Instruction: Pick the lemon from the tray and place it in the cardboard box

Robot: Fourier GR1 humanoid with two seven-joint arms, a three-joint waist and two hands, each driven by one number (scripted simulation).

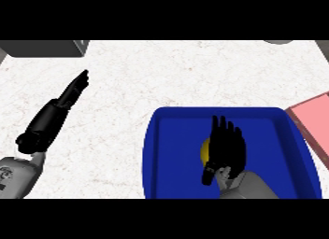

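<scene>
While right hand (pixel 226 144) hovers flat-fingered over lemon (pixel 205 150) in blue tray (pixel 168 154), white marbled counter (pixel 181 79) underneath.

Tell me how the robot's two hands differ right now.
The right hand is over the blue tray, covering most of the lemon; the left hand is over bare white counter, beside the tray. The right hand points straight up the view; the left slants up and rightward. Both are black with straight fingers.
</scene>
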